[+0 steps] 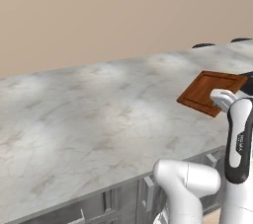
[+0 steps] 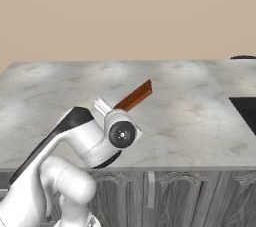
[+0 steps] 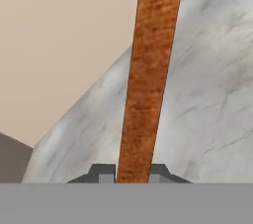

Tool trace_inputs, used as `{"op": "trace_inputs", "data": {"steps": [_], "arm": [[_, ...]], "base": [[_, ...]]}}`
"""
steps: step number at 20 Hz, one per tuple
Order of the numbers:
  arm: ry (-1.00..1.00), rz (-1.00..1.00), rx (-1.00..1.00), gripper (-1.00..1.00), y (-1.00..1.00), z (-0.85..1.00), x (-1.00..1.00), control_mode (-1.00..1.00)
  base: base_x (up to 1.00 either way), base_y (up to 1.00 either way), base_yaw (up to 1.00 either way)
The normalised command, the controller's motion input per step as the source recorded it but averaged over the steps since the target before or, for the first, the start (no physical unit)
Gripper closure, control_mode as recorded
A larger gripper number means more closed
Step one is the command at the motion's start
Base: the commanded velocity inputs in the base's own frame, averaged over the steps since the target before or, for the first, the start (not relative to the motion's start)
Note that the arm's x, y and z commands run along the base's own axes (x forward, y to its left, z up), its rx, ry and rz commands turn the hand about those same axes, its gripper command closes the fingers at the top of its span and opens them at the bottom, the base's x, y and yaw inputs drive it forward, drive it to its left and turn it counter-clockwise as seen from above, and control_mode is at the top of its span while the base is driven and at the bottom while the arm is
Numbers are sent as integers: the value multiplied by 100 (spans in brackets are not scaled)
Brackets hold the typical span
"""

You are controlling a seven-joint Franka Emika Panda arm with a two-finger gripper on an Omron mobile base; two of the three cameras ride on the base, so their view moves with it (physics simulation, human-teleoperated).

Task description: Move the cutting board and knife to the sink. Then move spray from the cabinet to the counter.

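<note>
My gripper [image 3: 132, 174] pinches the cutting board [image 3: 148, 70] edge-on, running up frame centre; my wrist hides its near end.

Rendered kitchen: a broad marble counter [image 1: 89, 114] with brownish veins ran over grey wood cabinet fronts [image 2: 180, 196] with handles, a dark recessed sink [image 2: 246, 111] sat at its right end, a wooden cutting board [image 1: 210, 91] was there, plain beige wall [image 1: 99, 11] behind
</note>
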Motion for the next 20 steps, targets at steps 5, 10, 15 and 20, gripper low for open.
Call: {"op": "trace_inputs", "data": {"steps": [5, 10, 15, 20], "arm": [[3, -2, -9, 100, -80, -4, -30, -100], [20, -7, -6, 100, -100, 0, 27, -100], [0, -1, 0, 100, -3, 18, 33, -100], [-7, -3, 0, 100, 17, 47, 12, -100]], "base": [[0, 0, 0], [0, 0, 0], [0, 0, 0], [0, 0, 0]]}}
